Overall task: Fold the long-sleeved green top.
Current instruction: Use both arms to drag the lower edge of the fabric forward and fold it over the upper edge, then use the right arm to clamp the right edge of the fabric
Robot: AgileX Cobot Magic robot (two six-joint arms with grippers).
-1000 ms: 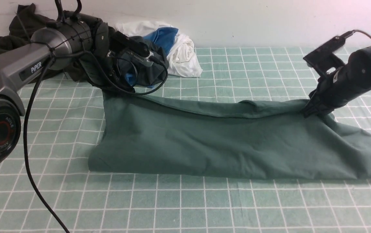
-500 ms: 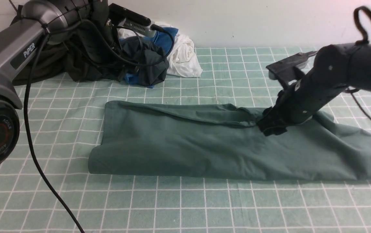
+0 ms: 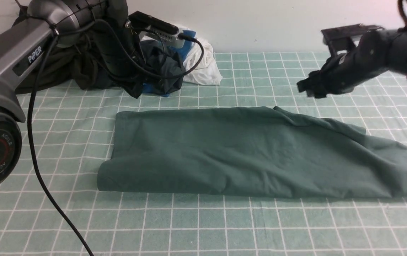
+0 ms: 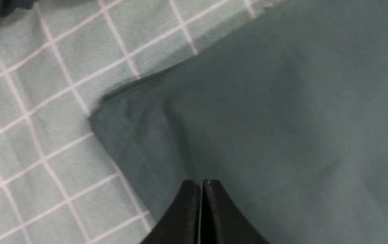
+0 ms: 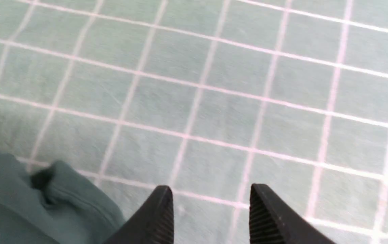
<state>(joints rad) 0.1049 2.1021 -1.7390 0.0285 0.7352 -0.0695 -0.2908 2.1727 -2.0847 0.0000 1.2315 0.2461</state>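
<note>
Front view shows you the checked cloth [image 3: 203, 227] under the green long-sleeved top [image 3: 246, 153], a long band at centre. At 2 o'clock your right gripper [image 3: 308, 87] gapes empty; at 10 o'clock your left gripper [image 4: 201, 183] sits pinched closed, empty.

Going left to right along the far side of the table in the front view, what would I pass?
dark olive garment → navy-grey garment → white cloth → right claw, open above the checked cloth
</note>
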